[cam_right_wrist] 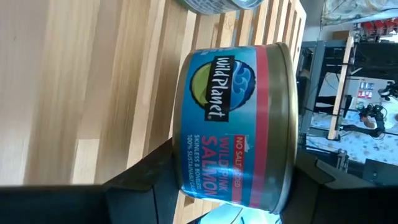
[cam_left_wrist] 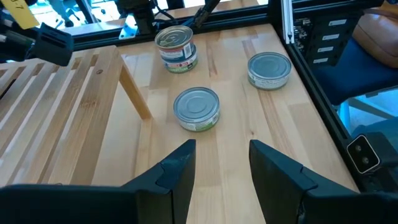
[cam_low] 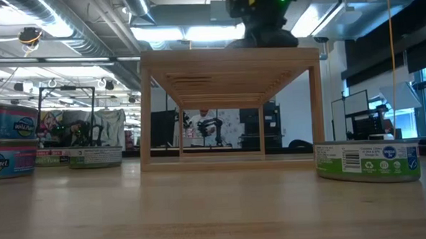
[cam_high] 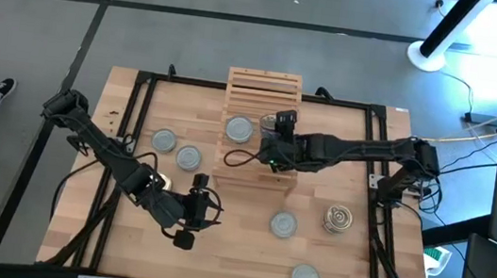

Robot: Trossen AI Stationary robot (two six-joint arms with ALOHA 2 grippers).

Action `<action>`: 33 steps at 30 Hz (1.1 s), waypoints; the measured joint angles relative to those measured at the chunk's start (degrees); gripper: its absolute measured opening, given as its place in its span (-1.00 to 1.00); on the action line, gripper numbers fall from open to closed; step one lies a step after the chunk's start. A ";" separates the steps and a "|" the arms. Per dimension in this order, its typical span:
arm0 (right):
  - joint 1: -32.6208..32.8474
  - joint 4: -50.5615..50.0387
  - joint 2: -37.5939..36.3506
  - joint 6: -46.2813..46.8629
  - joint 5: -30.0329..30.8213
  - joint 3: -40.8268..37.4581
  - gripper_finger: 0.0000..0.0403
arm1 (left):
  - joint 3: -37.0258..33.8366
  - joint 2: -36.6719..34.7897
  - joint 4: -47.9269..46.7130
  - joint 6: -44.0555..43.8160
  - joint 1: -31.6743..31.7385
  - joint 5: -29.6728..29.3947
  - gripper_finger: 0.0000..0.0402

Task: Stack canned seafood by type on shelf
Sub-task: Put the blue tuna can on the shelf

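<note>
The slatted wooden shelf (cam_high: pixel 264 89) stands at the table's far middle, on its legs in the low view (cam_low: pixel 228 61). One grey-topped can (cam_high: pixel 240 129) rests flat on the shelf. My right gripper (cam_high: pixel 271 151) is over the shelf top beside that can, shut on a blue-labelled salmon can (cam_right_wrist: pixel 230 118). My left gripper (cam_high: pixel 198 199) hovers open over the near-left tabletop. Two grey-topped cans (cam_high: pixel 165 140) (cam_high: pixel 189 157) rest left of the shelf. A grey-topped can (cam_left_wrist: pixel 196 109), a second one (cam_left_wrist: pixel 269 70) and a golden-topped stack (cam_left_wrist: pixel 175 48) sit to the right. My right gripper pinches the salmon can between its two fingers (cam_right_wrist: pixel 149 177), one at each flat end, beside the rim (cam_right_wrist: pixel 287 143). It reaches in from the table's right, slanting down. The can sits above the slats (cam_right_wrist: pixel 180 50); whether it touches them I cannot tell.
A black metal frame (cam_high: pixel 140 97) borders the tabletop. A cable (cam_high: pixel 237 157) loops across the shelf's near edge. In the low view, cans stand at the left (cam_low: pixel 8 139) and right (cam_low: pixel 366 159). Bare tabletop lies between the left gripper and the near-right cans.
</note>
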 joint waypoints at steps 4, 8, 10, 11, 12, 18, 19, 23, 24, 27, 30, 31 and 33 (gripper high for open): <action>-0.11 0.20 -0.01 0.04 -1.00 -0.03 -0.02 | 0.00 0.00 0.01 0.00 0.00 0.00 -0.28; 0.00 0.65 -0.01 0.02 -0.34 -0.12 -0.02 | 0.00 0.00 0.01 0.00 -0.01 0.00 -0.28; 0.00 0.65 -0.01 0.02 -0.61 -0.12 -0.02 | 0.00 0.00 0.01 0.00 -0.01 0.00 -0.28; 0.00 0.67 -0.01 0.02 -0.82 -0.12 -0.02 | 0.00 0.00 0.01 0.00 -0.01 0.00 -0.28; -0.01 0.69 -0.01 0.02 -1.06 -0.12 -0.02 | 0.00 0.00 0.01 0.00 -0.01 0.00 -0.28; -0.02 0.55 -0.01 -0.01 -0.48 -0.14 0.10 | 0.00 0.00 0.01 0.00 -0.01 0.00 -0.28; -0.02 0.49 0.02 -0.02 0.20 -0.18 0.15 | 0.00 0.00 0.01 0.00 -0.01 0.00 -0.28; 0.06 0.61 0.10 -0.17 2.53 -0.20 0.32 | 0.00 -0.01 0.01 0.00 -0.01 0.00 -0.28; 0.07 0.61 0.10 -0.17 2.02 -0.20 0.35 | 0.00 0.00 0.02 0.00 -0.01 0.00 -0.28; 0.07 0.45 0.10 -0.71 -0.77 -0.22 0.40 | 0.00 0.00 0.01 0.00 -0.01 0.00 -0.28; 0.04 0.34 0.10 -1.33 -6.39 -0.19 0.41 | 0.00 0.00 0.01 0.00 0.00 0.00 -0.28; 0.04 0.27 0.06 -1.36 -7.11 -0.16 0.41 | 0.00 0.00 0.01 0.00 0.00 0.00 -0.28; 0.06 0.09 -0.01 -1.33 -6.69 -0.14 0.41 | -0.01 0.00 0.01 0.00 -0.01 0.00 -0.28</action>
